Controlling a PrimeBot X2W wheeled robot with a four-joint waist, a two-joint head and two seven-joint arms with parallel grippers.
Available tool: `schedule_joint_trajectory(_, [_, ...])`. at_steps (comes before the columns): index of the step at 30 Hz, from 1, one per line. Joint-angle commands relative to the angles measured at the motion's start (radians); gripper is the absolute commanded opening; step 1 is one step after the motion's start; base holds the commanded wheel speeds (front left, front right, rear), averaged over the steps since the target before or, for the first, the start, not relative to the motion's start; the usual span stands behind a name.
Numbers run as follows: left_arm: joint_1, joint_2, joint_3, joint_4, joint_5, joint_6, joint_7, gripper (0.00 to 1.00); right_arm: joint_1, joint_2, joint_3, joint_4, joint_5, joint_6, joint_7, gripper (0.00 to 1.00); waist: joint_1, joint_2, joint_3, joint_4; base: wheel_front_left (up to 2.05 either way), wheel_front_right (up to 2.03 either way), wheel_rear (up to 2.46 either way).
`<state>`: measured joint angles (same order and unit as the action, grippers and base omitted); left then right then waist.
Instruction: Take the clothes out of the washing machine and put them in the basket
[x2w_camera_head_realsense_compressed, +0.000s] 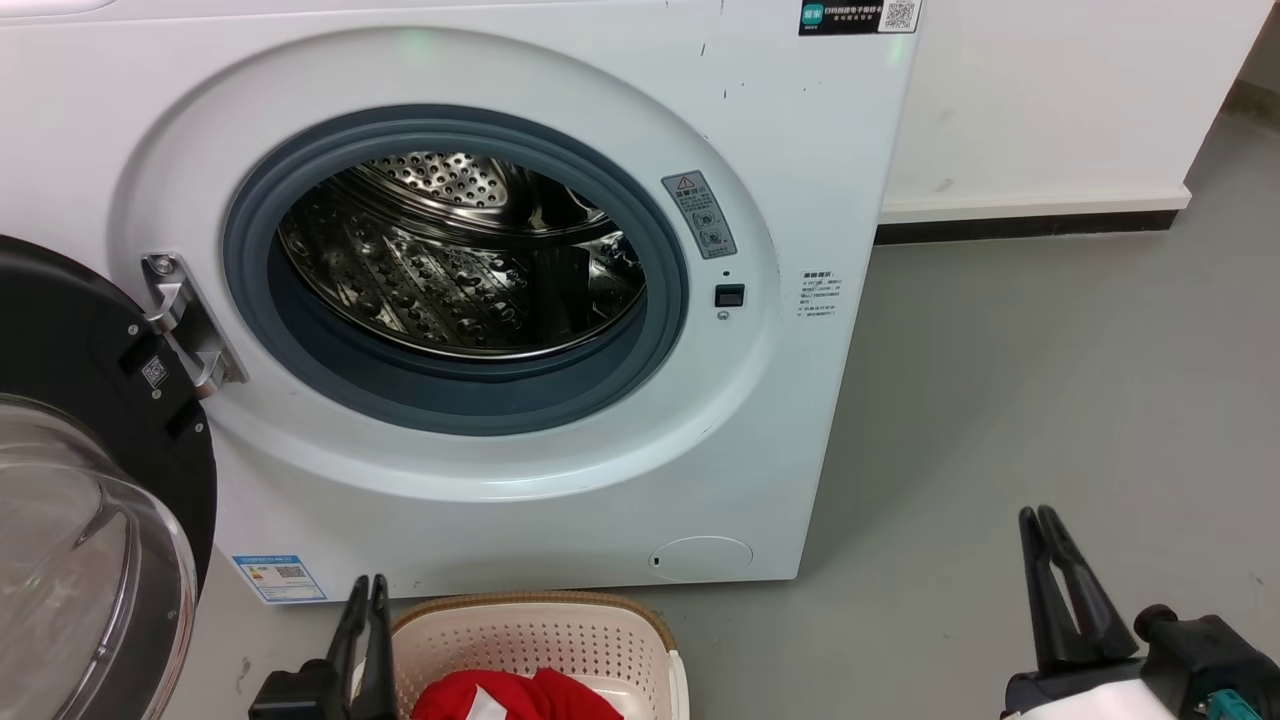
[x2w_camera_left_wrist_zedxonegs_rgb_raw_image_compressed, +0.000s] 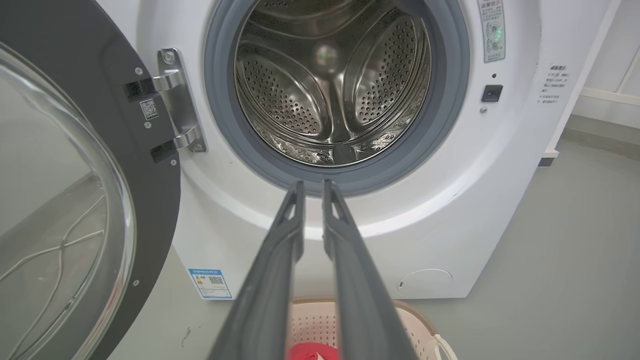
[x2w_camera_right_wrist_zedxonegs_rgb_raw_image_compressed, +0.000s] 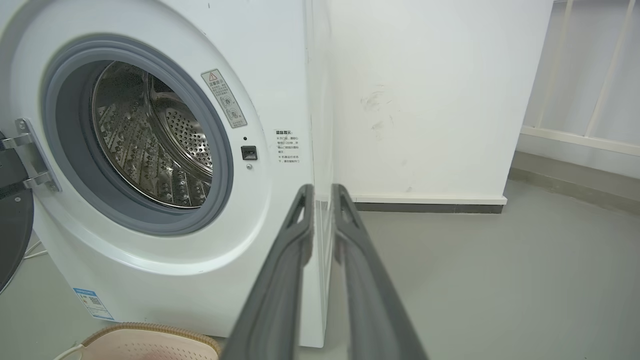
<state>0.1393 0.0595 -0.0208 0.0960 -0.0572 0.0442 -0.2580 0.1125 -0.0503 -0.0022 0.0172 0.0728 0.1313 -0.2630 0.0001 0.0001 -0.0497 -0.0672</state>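
Note:
The white washing machine (x2w_camera_head_realsense_compressed: 820, 150) stands with its black-framed glass door (x2w_camera_head_realsense_compressed: 90, 560) swung open to the left. Its steel drum (x2w_camera_head_realsense_compressed: 460, 270) shows bare metal and no cloth, as it also does in the left wrist view (x2w_camera_left_wrist_zedxonegs_rgb_raw_image_compressed: 330, 85). On the floor in front sits the cream basket (x2w_camera_head_realsense_compressed: 530, 603) with red clothes (x2w_camera_head_realsense_compressed: 520, 695) inside. My left gripper (x2w_camera_head_realsense_compressed: 368, 582) is shut and empty just left of the basket, pointing at the porthole's lower rim (x2w_camera_left_wrist_zedxonegs_rgb_raw_image_compressed: 313, 184). My right gripper (x2w_camera_head_realsense_compressed: 1038, 512) is shut and empty, out to the right over the floor (x2w_camera_right_wrist_zedxonegs_rgb_raw_image_compressed: 322, 187).
Grey floor (x2w_camera_head_realsense_compressed: 1050, 380) stretches to the right of the machine. A white wall with a dark skirting (x2w_camera_head_realsense_compressed: 1030, 225) stands behind. The open door juts out at the left, near my left arm. A pale railing (x2w_camera_right_wrist_zedxonegs_rgb_raw_image_compressed: 600, 75) runs along the far right.

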Motion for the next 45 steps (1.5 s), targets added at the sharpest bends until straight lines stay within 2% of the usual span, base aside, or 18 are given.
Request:
schedule_joint_trajectory(1, [-0.011, 0.001, 0.006, -0.002, -0.014, -0.002, 0.004, 0.00, 0.000, 0.000, 0.002, -0.008, 0.015, 0.000, 0.001, 0.00, 0.0000, -0.0001, 0.000, 0.000, 0.00, 0.00, 0.00])
schedule_joint_trajectory(21, [-0.073, -0.001, 0.039, 0.035, -0.413, -0.047, 0.099, 0.00, -0.061, -0.024, 0.002, 0.051, 0.438, 0.000, 0.074, 0.00, 0.0000, -0.0001, 0.009, 0.011, 0.00, 0.00, 0.00])
schedule_joint_trajectory(45, [-0.133, -0.004, 0.070, 0.071, -0.784, -0.089, 0.187, 0.00, -0.115, -0.036, -0.010, 0.106, 0.817, 0.000, 0.152, 0.00, 0.0000, -0.0001, 0.019, 0.024, 0.00, 0.00, 0.00])
